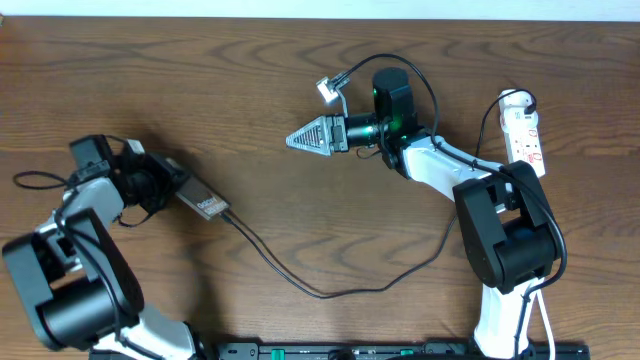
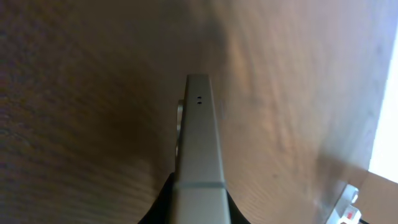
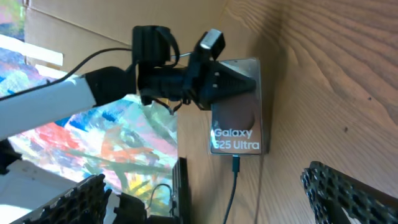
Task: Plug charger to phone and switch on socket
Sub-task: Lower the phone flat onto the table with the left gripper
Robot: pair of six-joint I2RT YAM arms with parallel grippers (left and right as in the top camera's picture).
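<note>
A dark brown wooden table (image 1: 200,60) with wavy grain is seen, evenly lit. Beyond its edge, a brightly painted sheet (image 3: 118,155) in blue, red and orange is shown, with a plain brown board (image 3: 87,22) above it.

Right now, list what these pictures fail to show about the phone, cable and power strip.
Power strip switch: overhead, too small; right arm covers its near end.
Part of cable: overhead, lost behind right arm.
Phone screen: left wrist, only its edge shows.

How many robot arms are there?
2. The left arm sits bottom left, left gripper holding the phone; the right arm sits on the right, right gripper open.
</note>
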